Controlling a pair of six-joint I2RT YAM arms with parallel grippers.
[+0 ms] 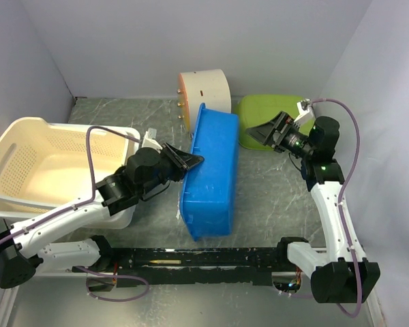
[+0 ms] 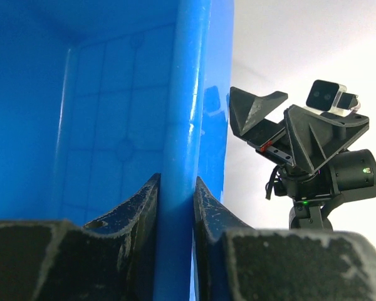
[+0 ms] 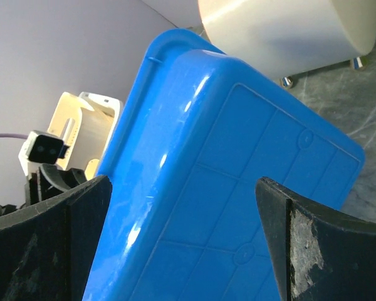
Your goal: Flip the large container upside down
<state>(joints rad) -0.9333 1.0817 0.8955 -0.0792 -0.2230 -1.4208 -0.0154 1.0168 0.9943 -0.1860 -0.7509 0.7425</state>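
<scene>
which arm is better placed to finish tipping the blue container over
Left. The left gripper is shut on the rim of the blue container, which stands on its long side, so it can likely roll it on over. The right gripper is open and apart from it, facing its base.

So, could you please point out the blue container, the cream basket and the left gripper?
blue container [image 1: 215, 177], top external view, on its upward-facing side.
cream basket [image 1: 17, 170], top external view, on its perforated left wall.
left gripper [image 1: 193, 161], top external view, midway between its fingertips.
</scene>
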